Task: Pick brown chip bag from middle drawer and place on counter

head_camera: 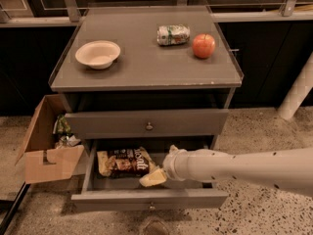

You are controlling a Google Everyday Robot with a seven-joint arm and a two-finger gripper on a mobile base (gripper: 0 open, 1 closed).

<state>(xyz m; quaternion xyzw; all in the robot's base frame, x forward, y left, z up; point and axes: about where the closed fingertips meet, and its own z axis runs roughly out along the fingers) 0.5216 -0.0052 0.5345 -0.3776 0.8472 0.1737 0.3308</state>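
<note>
The brown chip bag (124, 161) lies flat in the left half of the middle drawer (146, 199), which is pulled out. My white arm comes in from the right, low over the drawer. My gripper (154, 176) is down inside the drawer at the bag's right end, touching or very close to it. The counter (146, 65) is the grey cabinet top above, edged by a clear plastic rim.
On the counter stand a pale bowl (98, 54) at the left, a crushed green-white can (173, 34) and a red apple (203, 45) at the back right. The upper drawer (146, 124) is closed. An open cardboard box (46, 151) sits on the floor to the left, and a white post (298, 92) stands at the right.
</note>
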